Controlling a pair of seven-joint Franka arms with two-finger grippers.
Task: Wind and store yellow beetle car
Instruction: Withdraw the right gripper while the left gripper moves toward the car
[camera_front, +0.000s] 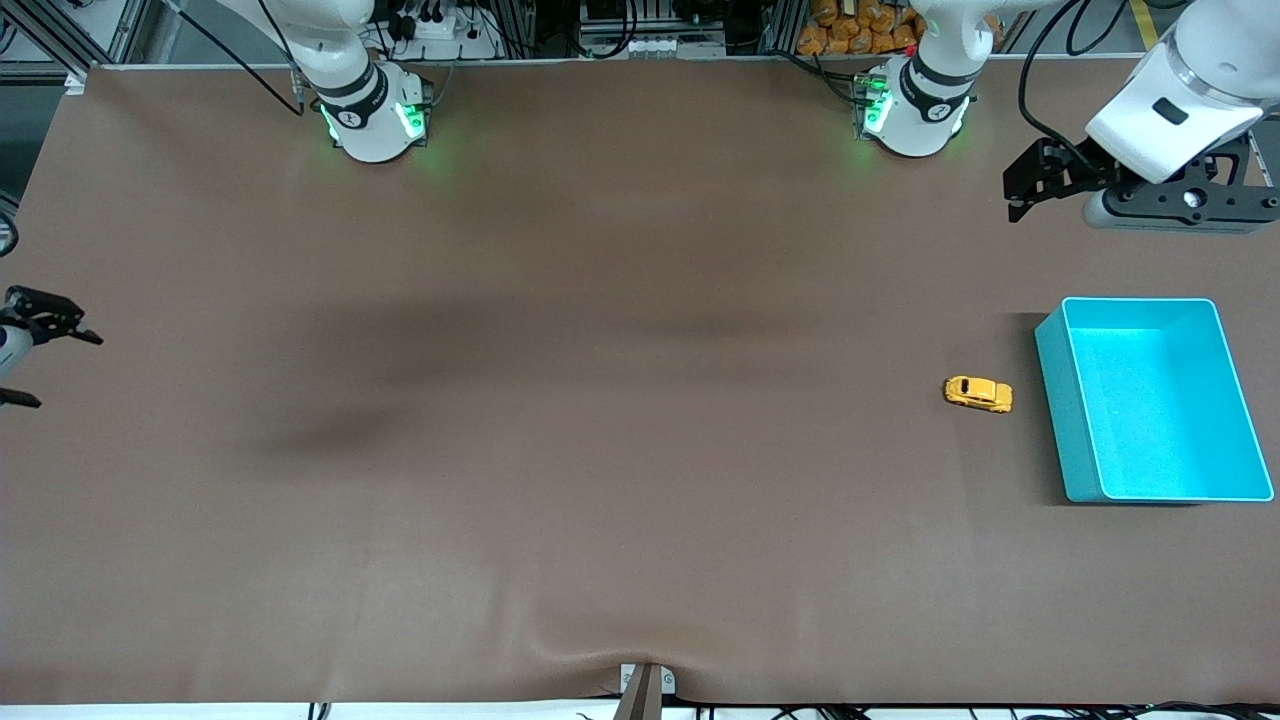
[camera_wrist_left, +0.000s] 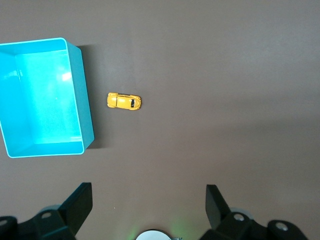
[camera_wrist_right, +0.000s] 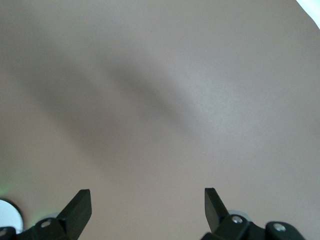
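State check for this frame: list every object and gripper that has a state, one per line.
yellow beetle car: upright on its wheels on the table, beside the bin, not held.
turquoise bin: open-topped, empty, at the left arm's end of the table.
left gripper: open, empty, raised above the table.
right gripper: open, empty, moving at the right arm's end.

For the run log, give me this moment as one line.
yellow beetle car: on table beside turquoise bin, untouched | left end effector: open, above table by bin | right end effector: open, moving at its table end
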